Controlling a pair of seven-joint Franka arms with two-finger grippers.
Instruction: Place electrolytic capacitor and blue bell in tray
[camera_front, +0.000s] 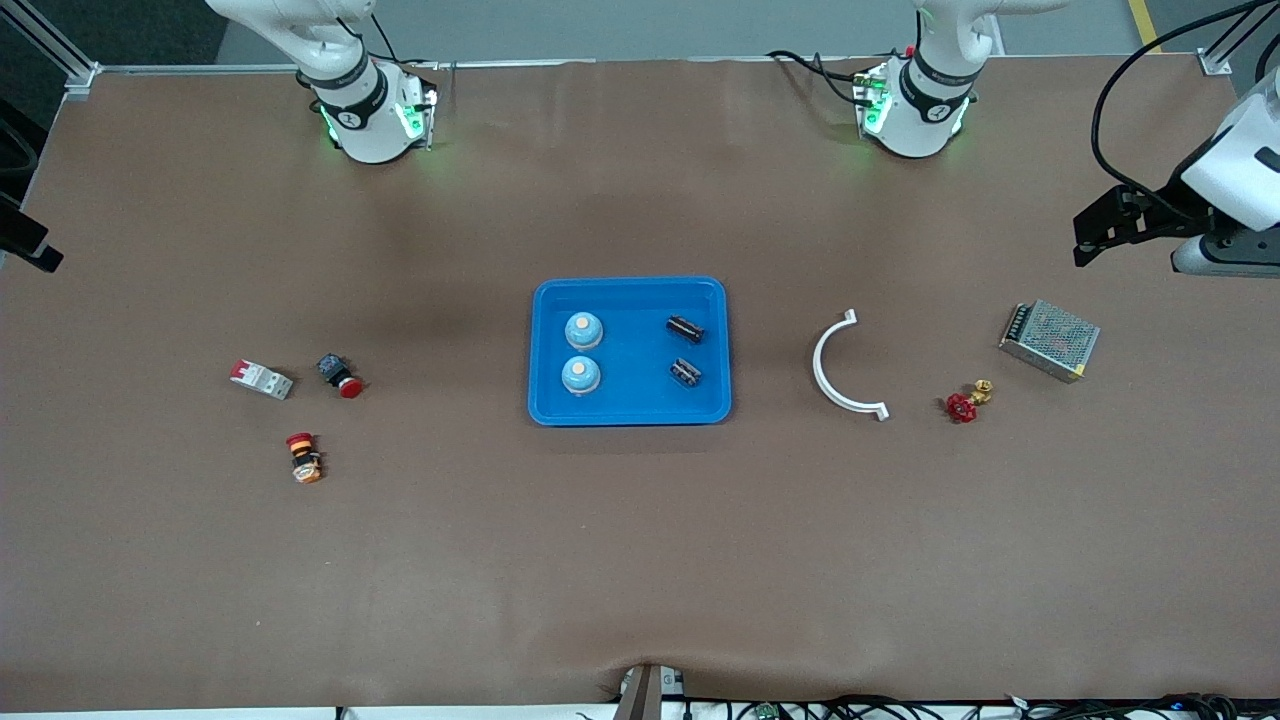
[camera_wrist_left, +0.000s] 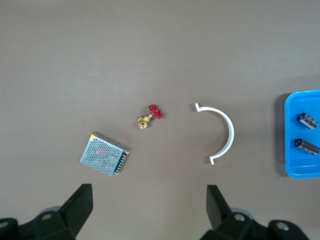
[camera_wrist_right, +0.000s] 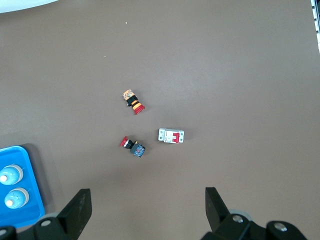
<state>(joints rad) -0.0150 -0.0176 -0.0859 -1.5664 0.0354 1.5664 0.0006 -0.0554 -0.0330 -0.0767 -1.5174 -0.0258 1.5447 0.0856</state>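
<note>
Task looks done: two bells (camera_front: 582, 352) at 9 o'clock, two capacitors (camera_front: 685, 350) at 3 o'clock in tray (camera_front: 629, 412); left gripper (camera_wrist_left: 150, 200) and right gripper (camera_wrist_right: 148, 202) open, empty, waiting; no next move needed

The bright-blue tray (camera_front: 630, 290) at mid-table holds two blue bells (camera_front: 583, 330) upright and two black capacitors (camera_front: 685, 329) lying flat.

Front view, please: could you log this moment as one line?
tray: two bells, two capacitors | left gripper open | right gripper open
</note>
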